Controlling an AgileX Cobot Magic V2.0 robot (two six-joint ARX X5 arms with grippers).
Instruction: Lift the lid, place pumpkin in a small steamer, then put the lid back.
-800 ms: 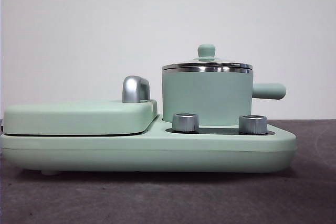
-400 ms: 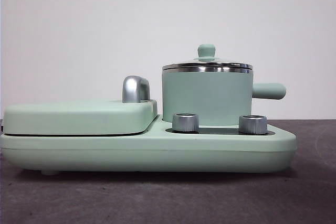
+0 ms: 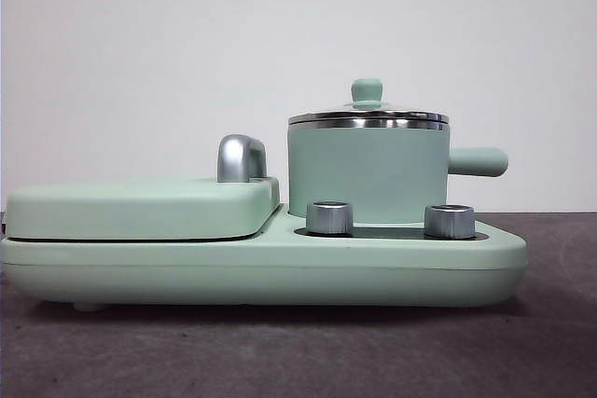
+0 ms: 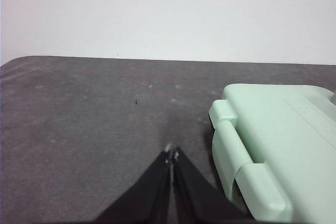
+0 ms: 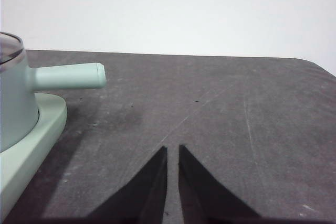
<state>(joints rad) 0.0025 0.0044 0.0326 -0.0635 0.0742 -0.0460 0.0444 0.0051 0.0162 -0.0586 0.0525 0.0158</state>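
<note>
Lid [image 3: 367, 115] seated on small steamer [image 3: 367, 174], right half of appliance base [image 3: 261, 267]; nothing lifted yet. Pumpkin not visible. Left gripper [image 4: 171, 156] pressed together, right gripper [image 5: 172, 150] nearly closed; both idle over bare tabletop [image 5: 220, 108], flanking appliance.

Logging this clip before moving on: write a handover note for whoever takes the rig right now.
Left gripper: fingers shut, empty, low over bare table beside the griddle cover.
Right gripper: fingers nearly shut, empty, over the table off the steamer's handle.
Lid sits on the steamer, on the base. Pumpkin not in any view.
Done: nothing.
Left: lift lid, find and load pumpkin, replace lid.
</note>
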